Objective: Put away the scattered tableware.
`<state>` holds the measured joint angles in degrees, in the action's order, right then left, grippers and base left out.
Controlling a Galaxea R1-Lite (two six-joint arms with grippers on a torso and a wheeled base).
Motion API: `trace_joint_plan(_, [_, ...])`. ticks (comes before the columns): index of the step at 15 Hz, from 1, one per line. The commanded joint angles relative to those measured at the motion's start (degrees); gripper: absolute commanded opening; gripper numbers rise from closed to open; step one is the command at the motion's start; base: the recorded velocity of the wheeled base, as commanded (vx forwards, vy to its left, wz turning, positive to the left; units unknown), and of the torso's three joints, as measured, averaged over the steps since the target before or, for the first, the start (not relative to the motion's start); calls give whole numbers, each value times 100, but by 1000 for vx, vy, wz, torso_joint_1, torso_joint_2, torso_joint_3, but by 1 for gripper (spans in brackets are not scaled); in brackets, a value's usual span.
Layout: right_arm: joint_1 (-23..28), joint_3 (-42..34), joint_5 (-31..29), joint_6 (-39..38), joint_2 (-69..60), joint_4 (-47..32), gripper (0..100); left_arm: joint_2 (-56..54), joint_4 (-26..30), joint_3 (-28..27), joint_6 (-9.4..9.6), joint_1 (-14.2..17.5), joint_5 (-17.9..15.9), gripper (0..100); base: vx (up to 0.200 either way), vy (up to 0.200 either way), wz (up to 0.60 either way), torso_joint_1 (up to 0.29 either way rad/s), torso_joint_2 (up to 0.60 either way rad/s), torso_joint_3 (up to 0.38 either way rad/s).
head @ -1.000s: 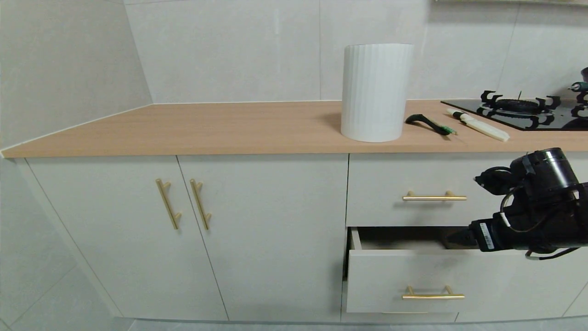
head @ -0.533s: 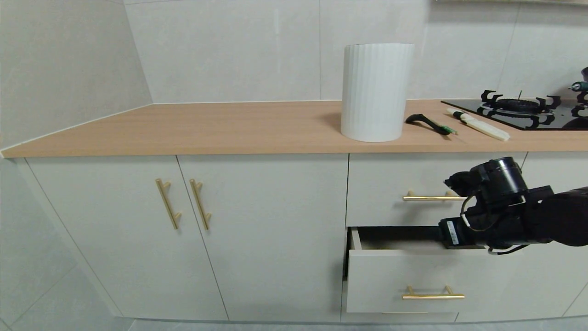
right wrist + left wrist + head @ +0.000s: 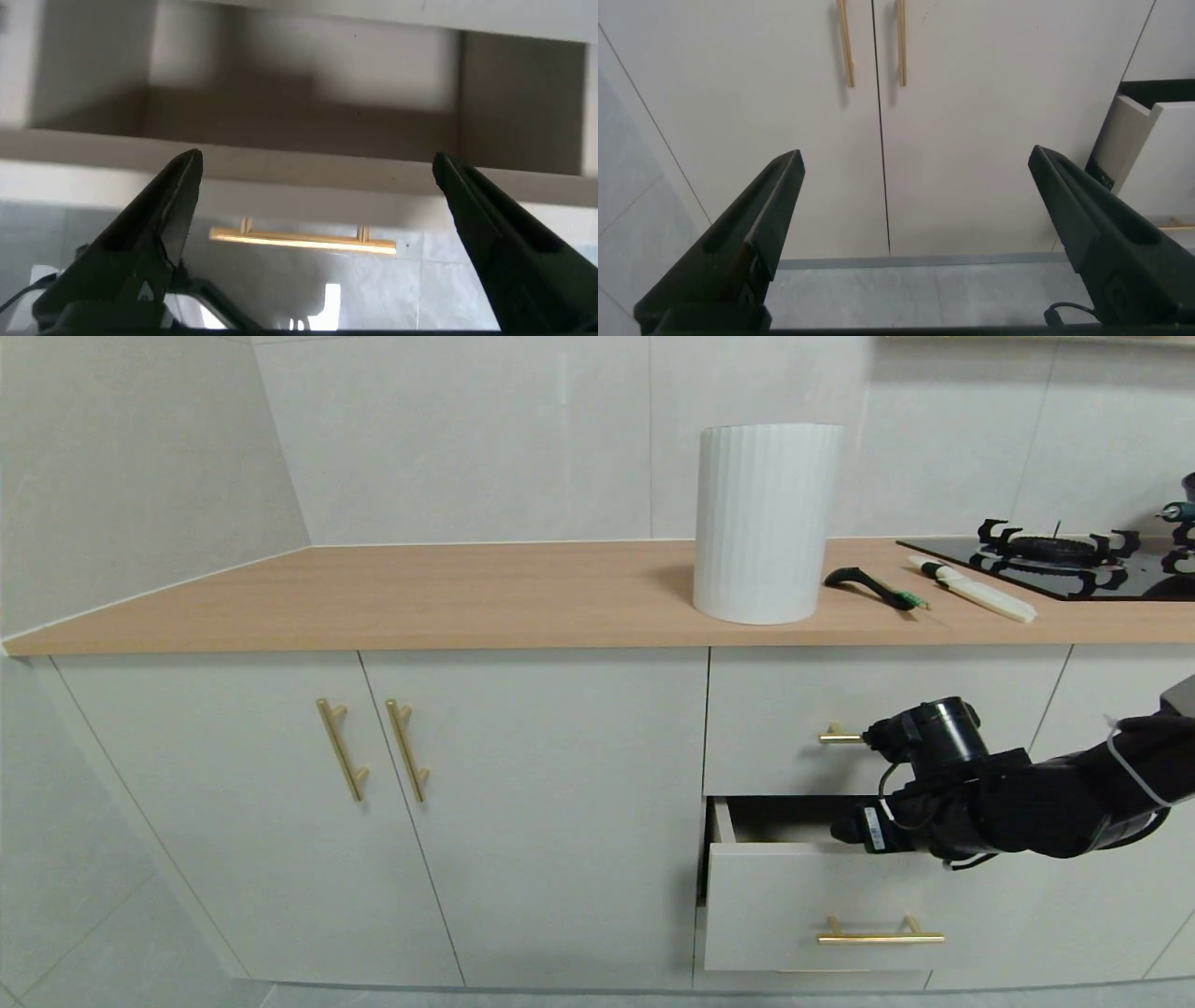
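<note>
We judge the step in hand to be opening the lower drawer point(image 3: 803, 896) wider: pull its front panel straight nearward and level, without twisting. The right arm lies extended low and leftward, with the right gripper point(image 3: 851, 828) at the drawer's top rim, fingers spread and empty. The left gripper point(image 3: 915, 233) is likewise released. A black-handled utensil point(image 3: 873, 586) and a white utensil point(image 3: 976, 590) lie on the bench point(image 3: 467, 597), at its right.

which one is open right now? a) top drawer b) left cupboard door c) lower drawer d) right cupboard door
c: the lower drawer is pulled out, its front standing forward of the shut top drawer and the shut cupboard doors.
</note>
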<state>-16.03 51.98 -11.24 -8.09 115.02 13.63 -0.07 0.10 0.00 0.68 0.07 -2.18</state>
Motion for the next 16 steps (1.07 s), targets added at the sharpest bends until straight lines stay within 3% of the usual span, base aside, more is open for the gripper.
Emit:
trace_joint_plan(1, [-5,-21,-1,1,232,43,100,7,-1,0,2,1,-2,100,0,0,0,0,0,0])
trace_joint_plan(6, [-5,-136,8,62,-94,-194,100,7,-1,0,2,1,-2,100,0,0,0,0,0,0])
trace_joint_plan(12, [-164,-127,8,194,-454,-1213,100,7,-1,0,2,1,-2,100,0,0,0,0,0,0])
trace_joint_plan(16, [-251,-232,8,432,-612,-1460,100,7,-1,0,2,1,-2,100,0,0,0,0,0,0])
